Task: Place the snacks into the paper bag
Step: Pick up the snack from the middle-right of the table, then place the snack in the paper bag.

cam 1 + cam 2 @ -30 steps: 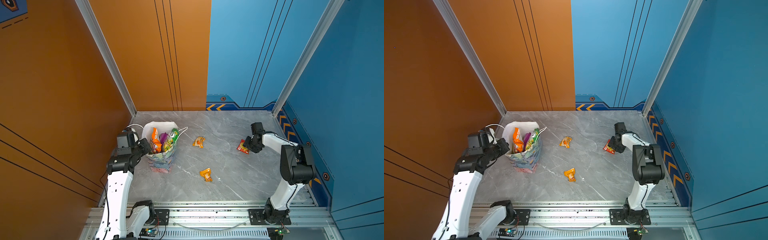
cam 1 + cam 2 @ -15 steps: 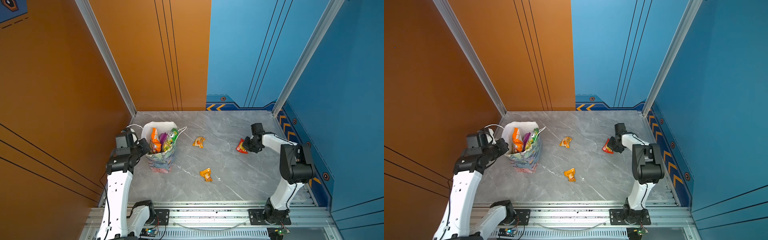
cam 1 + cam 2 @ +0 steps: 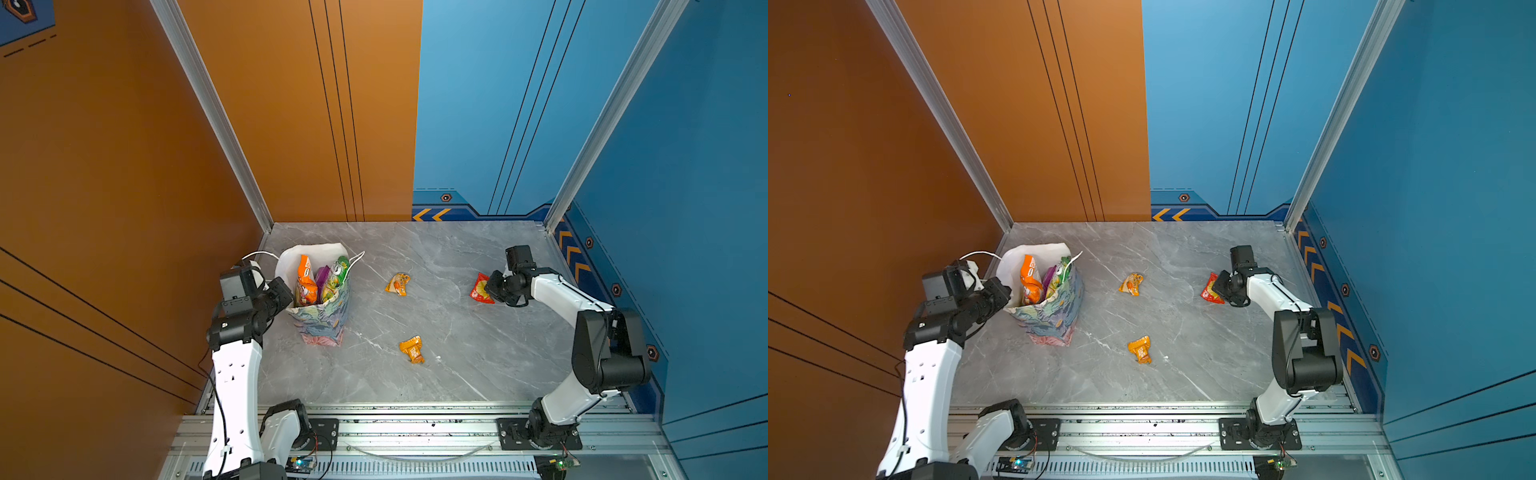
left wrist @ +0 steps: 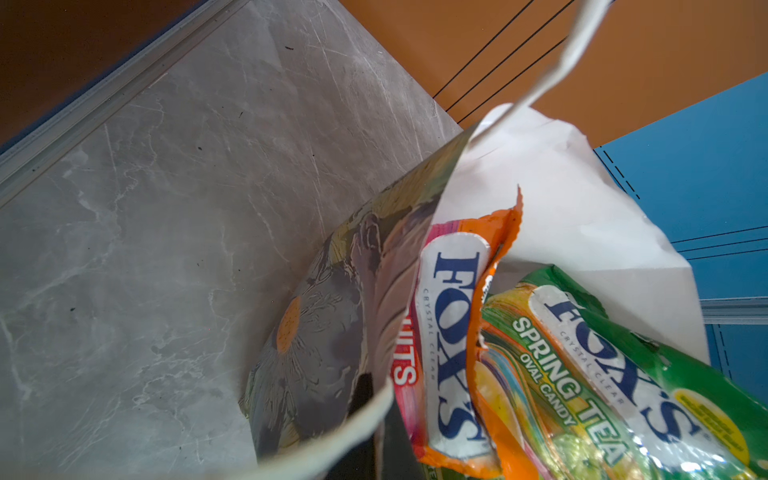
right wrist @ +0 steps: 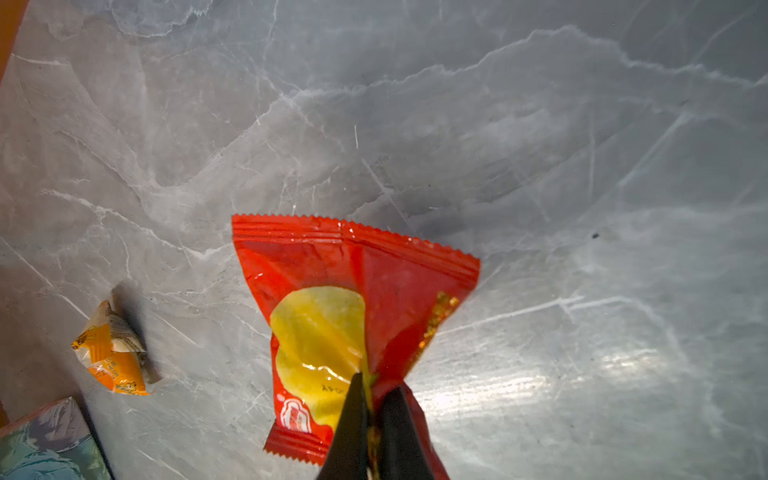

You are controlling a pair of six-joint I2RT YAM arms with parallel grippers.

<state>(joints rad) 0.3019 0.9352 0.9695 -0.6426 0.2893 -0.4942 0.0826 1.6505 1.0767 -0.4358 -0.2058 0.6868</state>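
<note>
The floral paper bag (image 3: 322, 320) (image 3: 1054, 322) stands upright at the table's left. It holds an orange snack packet (image 3: 306, 279), a purple one (image 3: 322, 275) and a green one (image 3: 337, 272). My left gripper (image 3: 284, 291) (image 4: 374, 411) is shut on the bag's left side (image 4: 332, 332), holding its mouth wide. At the right, my right gripper (image 3: 494, 287) (image 5: 376, 384) is shut on one end of a red packet (image 3: 481, 287) (image 5: 332, 291). Two small orange packets lie loose on the table, one farther back (image 3: 398, 284) (image 5: 112, 353) and one nearer the front (image 3: 412, 349) (image 3: 1140, 349).
The grey marble table (image 3: 457, 365) is boxed in by an orange wall on the left and blue walls behind and on the right. A metal rail (image 3: 415, 428) with both arm bases runs along the front. A white cord handle (image 3: 259, 254) loops out behind the bag.
My right gripper has closed on the red packet and drawn it slightly leftward. The left arm has shifted slightly left, drawing the bag's top with it.
</note>
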